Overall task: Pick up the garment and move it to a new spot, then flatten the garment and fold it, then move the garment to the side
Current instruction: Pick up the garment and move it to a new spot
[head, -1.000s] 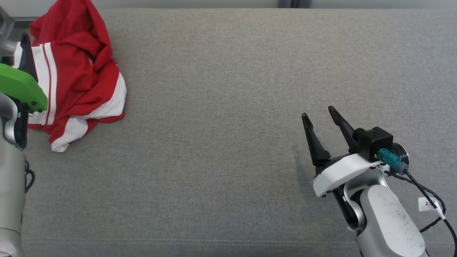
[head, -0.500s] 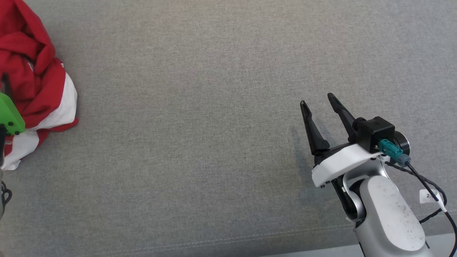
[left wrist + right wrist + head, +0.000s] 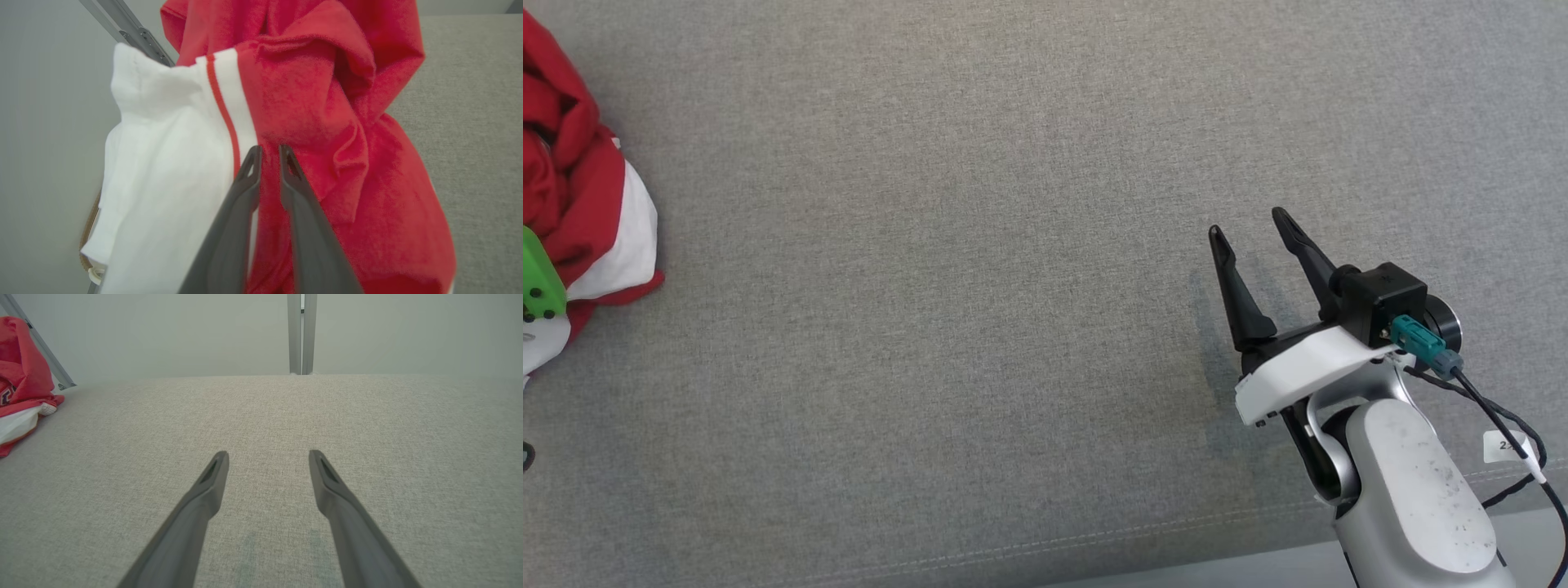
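At the far left edge of the bench point(image 3: 980, 343), the garment point(image 3: 580, 180): red and white, bunched in a heap, part of it cut off by the head view's border. Close up in the left wrist view, left gripper point(image 3: 269, 149) nosed into the cloth right at the red-and-white stripe, jaws drawn near together with only a thin gap. Cannot tell whether a fold is truly caught between them or merely pressed against.

First risk there: a shallow bite on one thin layer, likely to slip out once lifted, or to raise a single flap and leave the bulk dragging over the fabric-covered top. Second: a metal strut point(image 3: 135, 34) just behind the heap at that edge. Could snag a sleeve, or let loose cloth drop off the side if swung the wrong way.

Across the bare middle, plenty of room for a new spot.

Toward the right, near the front edge, right gripper point(image 3: 1249, 224) low over the bench, jaws spread wide, holding nothing, well apart from the garment. Could end up in the path of a carry across, or too far off to help with flattening unless brought in.
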Available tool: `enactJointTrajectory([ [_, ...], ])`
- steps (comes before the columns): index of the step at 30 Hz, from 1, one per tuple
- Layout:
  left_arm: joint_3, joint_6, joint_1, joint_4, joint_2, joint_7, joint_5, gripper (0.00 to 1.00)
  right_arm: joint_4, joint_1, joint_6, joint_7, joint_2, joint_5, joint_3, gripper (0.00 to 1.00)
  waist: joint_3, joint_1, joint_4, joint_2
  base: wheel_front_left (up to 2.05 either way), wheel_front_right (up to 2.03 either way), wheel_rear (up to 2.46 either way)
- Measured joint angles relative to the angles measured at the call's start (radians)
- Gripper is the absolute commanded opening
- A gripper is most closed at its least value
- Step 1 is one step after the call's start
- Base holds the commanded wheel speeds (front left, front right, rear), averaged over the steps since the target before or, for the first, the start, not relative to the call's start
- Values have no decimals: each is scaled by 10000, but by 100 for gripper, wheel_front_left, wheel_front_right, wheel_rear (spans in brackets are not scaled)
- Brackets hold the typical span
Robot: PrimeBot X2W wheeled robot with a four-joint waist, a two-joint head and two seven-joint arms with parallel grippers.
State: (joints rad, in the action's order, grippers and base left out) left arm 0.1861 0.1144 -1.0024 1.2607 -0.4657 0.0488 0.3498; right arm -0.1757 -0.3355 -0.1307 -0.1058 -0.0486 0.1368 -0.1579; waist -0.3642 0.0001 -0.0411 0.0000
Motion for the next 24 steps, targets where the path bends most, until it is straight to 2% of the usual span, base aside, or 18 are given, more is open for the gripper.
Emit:
enactJointTrajectory([
  [9, 209, -52, -211, 25, -10, 918, -40, 0, -144, -4, 0, -6, 2, 23, -44, 100, 308, 0, 198, 0, 0, 0, 0],
  [16, 324, 31, -274, 77, 52, 761, 31, 0, -257, -4, 0, -15, 2, 128, -100, 100, 536, -2, 312, 0, 0, 0, 0],
  [17, 309, 58, -278, 84, 71, 744, 130, 79, -280, -3, 0, -17, 4, 142, -127, 100, 564, -2, 315, 0, 0, 0, 0],
  [18, 318, 84, -279, 84, 98, 742, 196, 100, -288, -3, 0, -21, 4, 157, -144, 100, 583, -1, 310, 0, 0, 0, 0],
  [24, 500, 130, -415, 65, 84, 648, 274, 100, -276, 1, 0, -29, 4, 194, -117, 100, 488, -2, 220, 0, 0, 0, 0],
])
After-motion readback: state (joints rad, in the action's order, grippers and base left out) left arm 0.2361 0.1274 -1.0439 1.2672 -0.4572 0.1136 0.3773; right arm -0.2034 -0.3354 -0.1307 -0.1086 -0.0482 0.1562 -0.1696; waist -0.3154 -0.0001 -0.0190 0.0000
